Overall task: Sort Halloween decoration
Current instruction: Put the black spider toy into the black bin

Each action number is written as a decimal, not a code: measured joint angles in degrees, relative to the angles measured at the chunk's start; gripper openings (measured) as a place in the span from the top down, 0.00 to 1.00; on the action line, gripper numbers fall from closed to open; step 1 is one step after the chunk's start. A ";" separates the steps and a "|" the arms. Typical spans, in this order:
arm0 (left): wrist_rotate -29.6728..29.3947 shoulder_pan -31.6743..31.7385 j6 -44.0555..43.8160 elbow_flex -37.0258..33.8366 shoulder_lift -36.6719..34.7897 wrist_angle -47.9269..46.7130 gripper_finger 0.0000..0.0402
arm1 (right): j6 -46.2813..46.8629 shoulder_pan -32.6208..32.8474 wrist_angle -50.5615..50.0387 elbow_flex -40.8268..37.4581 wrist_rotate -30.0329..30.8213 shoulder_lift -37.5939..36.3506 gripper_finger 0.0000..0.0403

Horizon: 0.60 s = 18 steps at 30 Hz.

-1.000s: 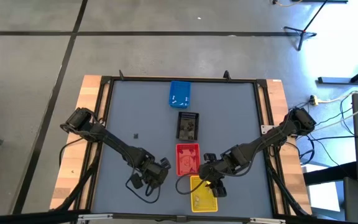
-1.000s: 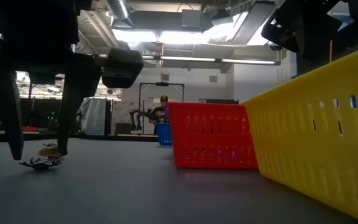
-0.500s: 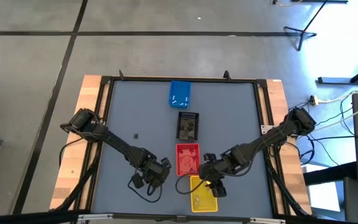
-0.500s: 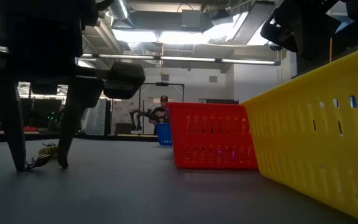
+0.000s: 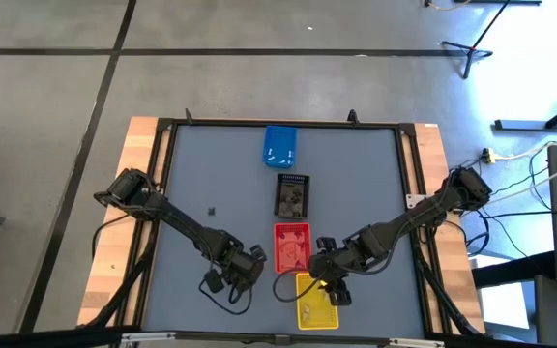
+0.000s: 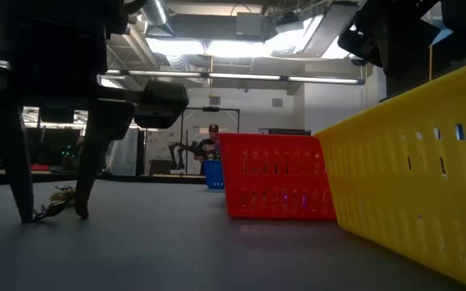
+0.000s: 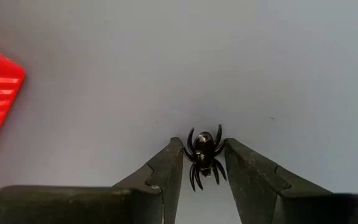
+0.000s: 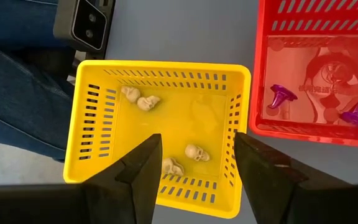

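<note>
A black spider decoration (image 7: 204,155) lies on the grey table, left of the red tray (image 5: 291,246). My left gripper (image 7: 204,152) points steeply down over it, open, with one finger on each side; the low view shows its fingertips (image 6: 24,212) at the table around the spider (image 6: 55,204). My right gripper (image 8: 197,162) hangs open above the yellow tray (image 8: 160,130), holding nothing. That tray holds several cream skulls (image 8: 194,152). Purple witch hats (image 8: 281,98) lie in the red tray (image 8: 316,62). One small dark piece (image 5: 211,212) rests on the table farther left. My left gripper stands astride the spider, whose legs (image 7: 191,163) reach toward the inner faces of both fingers; whether they touch, I cannot tell. The fingers come from above, slanting steeply down. The spider lies flat on the table.
A blue tray (image 5: 279,145) and a black tray (image 5: 292,193) stand in line beyond the red one. A black cable (image 5: 222,290) loops from my left arm, above the table. A person's blue trouser leg (image 8: 17,93) shows at the near edge.
My left gripper has sunk a little, bringing its fingertips down to the table on either side of the spider; its gap stays the same. The spider has stayed where it was.
</note>
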 joint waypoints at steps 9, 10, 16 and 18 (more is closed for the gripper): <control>-1.14 -0.29 -0.03 -0.04 0.00 -0.06 0.73 | 0.00 0.00 -0.04 0.00 0.00 0.00 0.51; -1.18 -0.36 -0.04 -0.04 0.00 -0.08 0.75 | 0.00 0.00 -0.04 0.00 0.00 0.00 0.51; -1.43 -0.69 -1.79 -0.04 0.02 -0.17 0.86 | 0.00 0.00 -0.04 0.00 0.00 0.00 0.51; -1.45 -0.70 -2.85 -0.07 0.02 -0.19 0.89 | 0.00 0.00 -0.04 0.00 0.00 0.00 0.51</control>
